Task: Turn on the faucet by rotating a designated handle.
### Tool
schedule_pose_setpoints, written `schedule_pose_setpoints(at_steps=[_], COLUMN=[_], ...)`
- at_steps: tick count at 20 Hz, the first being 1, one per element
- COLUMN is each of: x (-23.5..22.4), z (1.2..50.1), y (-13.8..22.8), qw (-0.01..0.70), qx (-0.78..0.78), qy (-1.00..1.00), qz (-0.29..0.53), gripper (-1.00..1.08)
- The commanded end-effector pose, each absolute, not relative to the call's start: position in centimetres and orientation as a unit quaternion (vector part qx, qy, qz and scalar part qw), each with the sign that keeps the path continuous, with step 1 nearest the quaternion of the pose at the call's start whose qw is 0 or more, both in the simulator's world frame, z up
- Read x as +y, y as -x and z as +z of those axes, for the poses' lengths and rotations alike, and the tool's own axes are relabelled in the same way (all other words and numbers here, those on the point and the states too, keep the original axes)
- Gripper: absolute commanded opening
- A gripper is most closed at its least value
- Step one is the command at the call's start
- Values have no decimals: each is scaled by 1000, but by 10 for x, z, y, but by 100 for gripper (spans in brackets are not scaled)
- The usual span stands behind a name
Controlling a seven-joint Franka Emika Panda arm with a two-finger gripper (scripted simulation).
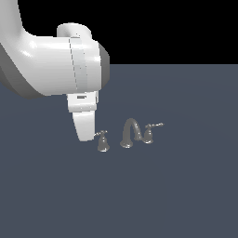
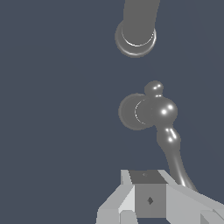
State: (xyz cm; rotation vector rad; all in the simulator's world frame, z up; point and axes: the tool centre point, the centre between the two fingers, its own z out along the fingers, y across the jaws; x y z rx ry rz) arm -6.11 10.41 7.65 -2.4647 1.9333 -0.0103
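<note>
My gripper (image 1: 87, 135) sits touching the lever tip of the handle (image 1: 102, 141), at nine o'clock of the spout (image 1: 129, 133) in the exterior view. I cannot tell whether its jaws are parted. I'd push sideways at the lever's tip (image 2: 181, 175), keeping low so the finger (image 2: 148, 199) doesn't slip over it.

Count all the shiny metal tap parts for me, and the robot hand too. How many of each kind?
Lever handles: 2 — the handle by the gripper, and its twin handle
Arched spout: 1
White gripper: 1
Total: 4
</note>
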Motion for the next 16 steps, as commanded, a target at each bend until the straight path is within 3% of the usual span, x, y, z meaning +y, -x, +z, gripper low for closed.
schedule_pose_setpoints(at_steps=[1, 11, 16], x=[101, 88, 82], z=[76, 77, 76], y=[71, 105, 104], qw=[2, 0, 3], qx=[617, 614, 611], qy=[787, 790, 792], qz=[-2, 0, 0], gripper=[-100, -100, -100])
